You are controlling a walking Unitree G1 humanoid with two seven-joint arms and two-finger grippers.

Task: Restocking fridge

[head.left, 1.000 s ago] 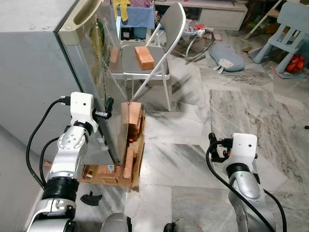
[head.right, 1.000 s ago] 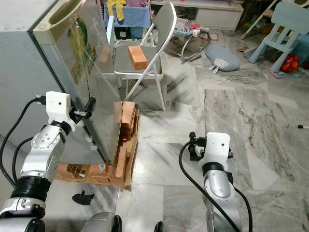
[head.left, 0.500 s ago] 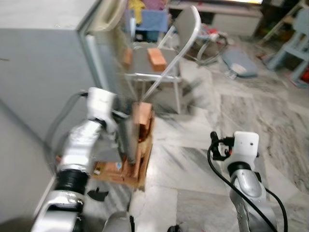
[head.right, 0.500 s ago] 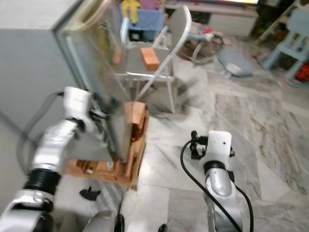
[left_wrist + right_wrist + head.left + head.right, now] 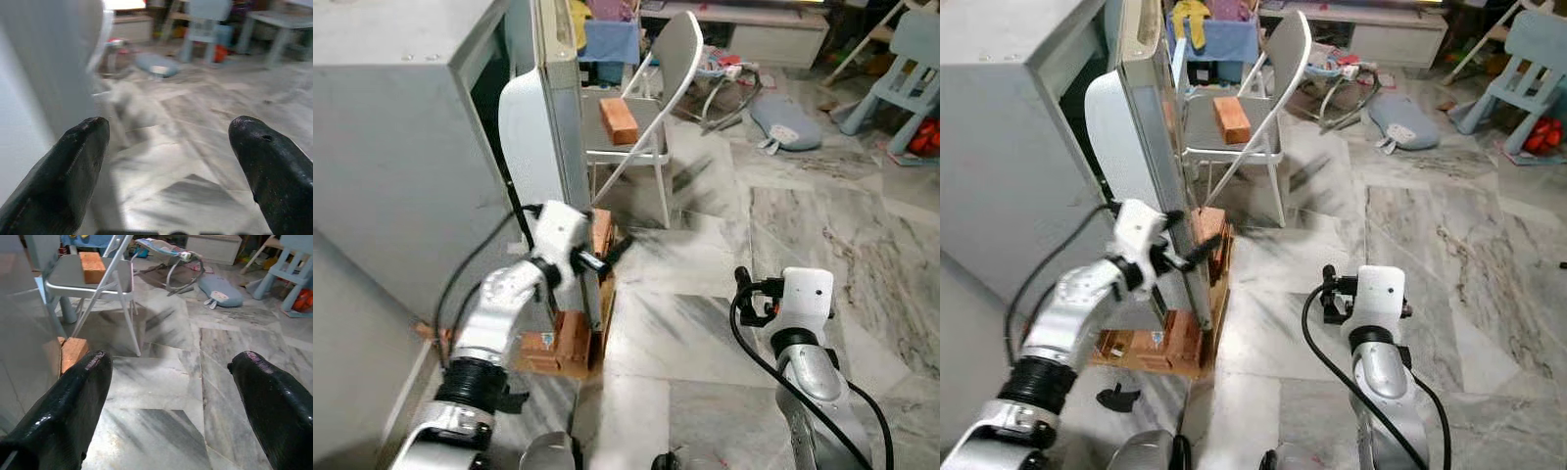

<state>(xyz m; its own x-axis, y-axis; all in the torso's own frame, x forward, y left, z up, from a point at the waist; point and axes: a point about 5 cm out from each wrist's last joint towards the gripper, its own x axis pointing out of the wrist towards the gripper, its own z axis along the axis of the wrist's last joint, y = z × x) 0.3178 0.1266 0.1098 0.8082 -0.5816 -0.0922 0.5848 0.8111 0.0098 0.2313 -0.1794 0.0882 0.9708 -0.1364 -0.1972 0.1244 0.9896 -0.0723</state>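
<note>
The grey fridge (image 5: 401,147) stands at the left with its door (image 5: 558,127) swung partly open, edge toward me, the dark inside showing behind it. My left gripper (image 5: 609,255) is at the door's outer edge at mid height. In the left wrist view this gripper (image 5: 168,132) is open, the door (image 5: 44,73) beside one finger and only floor between the fingers. An orange block (image 5: 619,119) lies on the seat of a grey folding chair (image 5: 656,88) beyond the door. My right gripper (image 5: 173,362) hangs low over the marble floor, open and holding nothing.
Stacked bricks (image 5: 573,338) on a cardboard sheet sit at the fridge's foot. A small black object (image 5: 1116,397) lies on the floor near my feet. A baby bouncer, a grey cushion (image 5: 785,106) and a blue child chair (image 5: 911,59) are at the back right.
The fridge door has swung from nearly shut to partly open. My left arm has swept to the right with the door's edge. The view has shifted as well.
</note>
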